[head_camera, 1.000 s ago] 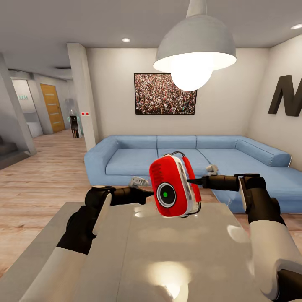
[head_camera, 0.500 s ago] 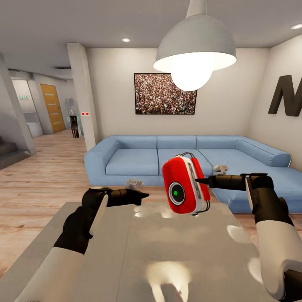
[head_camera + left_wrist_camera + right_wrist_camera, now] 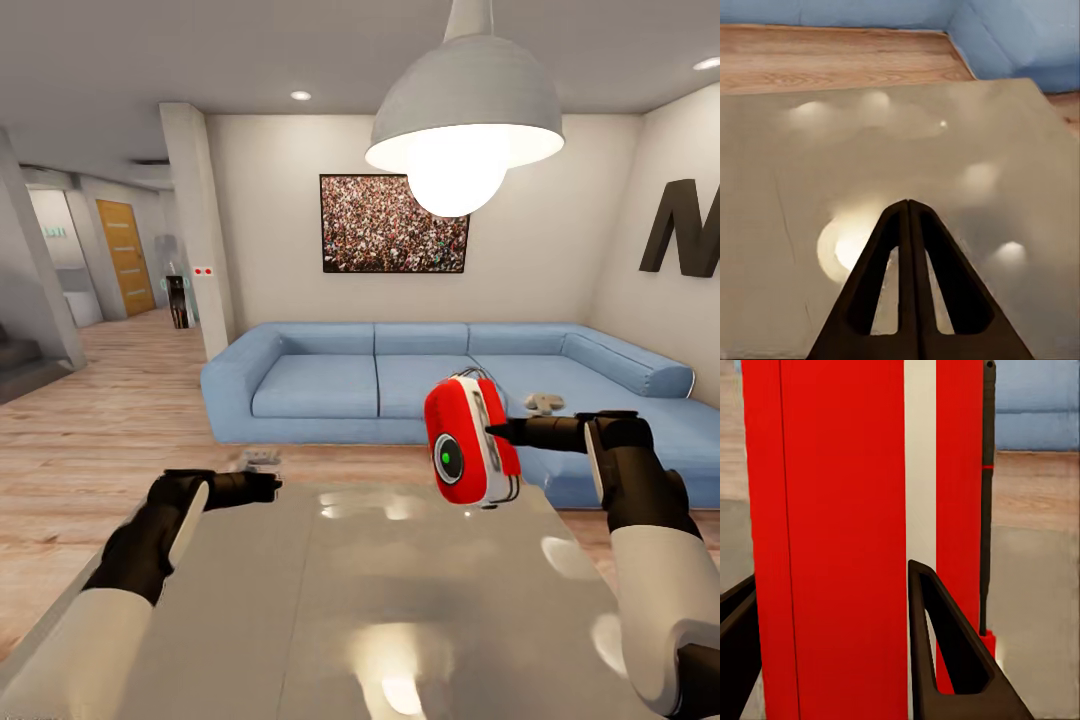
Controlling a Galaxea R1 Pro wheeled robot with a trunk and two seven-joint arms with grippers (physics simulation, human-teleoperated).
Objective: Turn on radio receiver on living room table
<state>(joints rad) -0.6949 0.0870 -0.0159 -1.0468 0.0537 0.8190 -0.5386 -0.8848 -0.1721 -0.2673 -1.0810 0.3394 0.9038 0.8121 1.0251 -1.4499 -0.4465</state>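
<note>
The red radio receiver (image 3: 468, 441) with white sides hangs tilted in the air above the far end of the grey table (image 3: 400, 600). Its round dark dial shows a green centre. My right gripper (image 3: 497, 430) is shut on it from the right side. In the right wrist view the radio receiver (image 3: 840, 510) stands between the two black fingers (image 3: 945, 645) of the right gripper (image 3: 832, 576), with its thin wire handle beside it. My left gripper (image 3: 268, 484) is shut and empty, to the left of the radio over the table's far left edge. The left gripper (image 3: 907, 204) points down at the glossy table (image 3: 810, 165).
A blue L-shaped sofa (image 3: 330, 385) runs behind the table, below a framed crowd picture (image 3: 393, 223). A grey dome pendant lamp (image 3: 465, 110) hangs above the radio. Light wood floor (image 3: 90, 440) and a hallway lie to the left.
My right gripper has carried the radio to the right and slightly up. My left arm has drawn back to the left and lower, away from the radio.
</note>
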